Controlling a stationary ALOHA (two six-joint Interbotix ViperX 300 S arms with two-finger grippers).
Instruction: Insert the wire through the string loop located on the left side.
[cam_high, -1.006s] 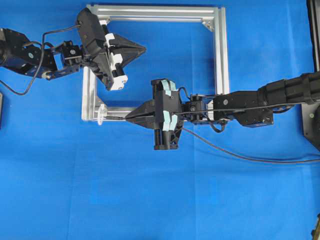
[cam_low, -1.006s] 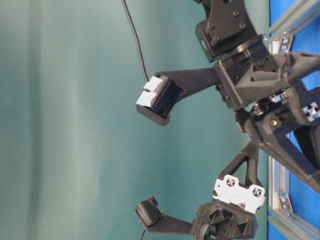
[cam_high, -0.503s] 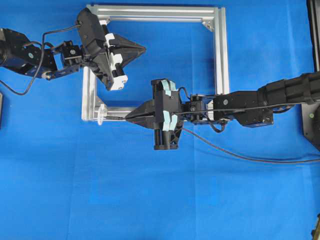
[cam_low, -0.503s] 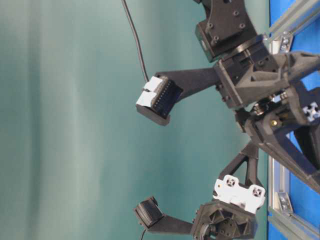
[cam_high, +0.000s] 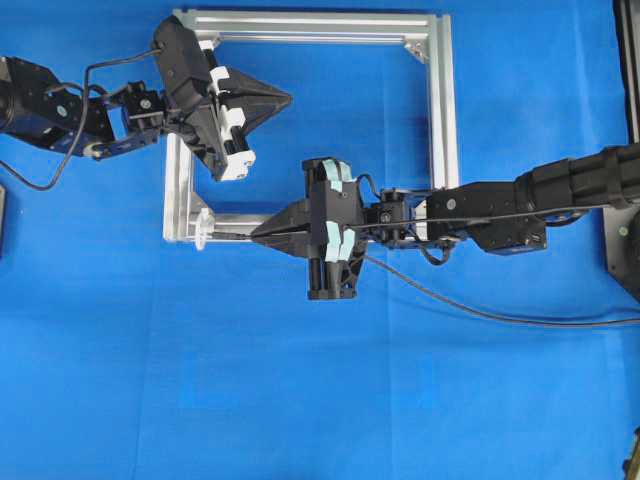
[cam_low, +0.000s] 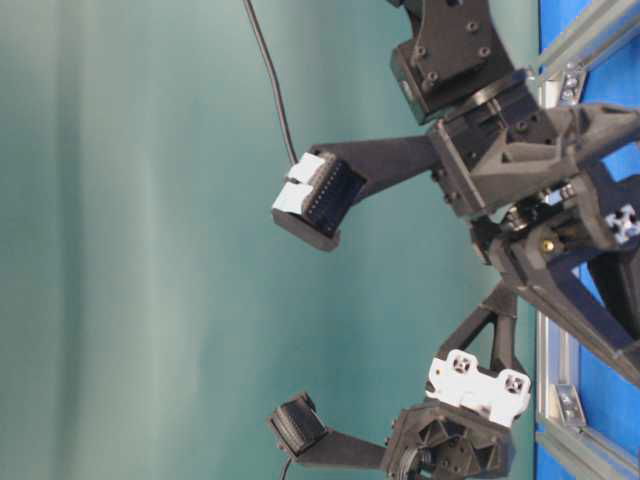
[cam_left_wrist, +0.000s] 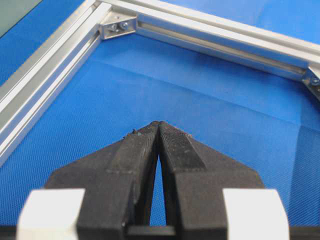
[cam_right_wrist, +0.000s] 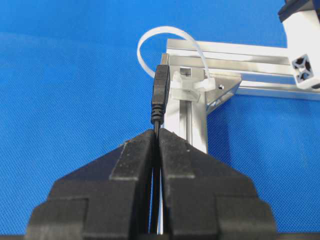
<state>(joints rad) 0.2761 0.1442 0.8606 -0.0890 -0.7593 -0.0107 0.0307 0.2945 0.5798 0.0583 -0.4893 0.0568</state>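
Note:
My right gripper is shut on the wire, holding it just behind its slim black plug. The plug points at the string loop, a small whitish ring tied to the near left corner of the silver frame. In the right wrist view the plug's tip shows past the loop's lower edge, and I cannot tell if it has entered. My left gripper is shut with nothing in it. It hovers inside the frame near its far left corner.
The rest of the wire trails over the blue table cloth to the right edge. A white plastic clip fastens the loop to the frame's corner. Dark gear stands at the table's right edge.

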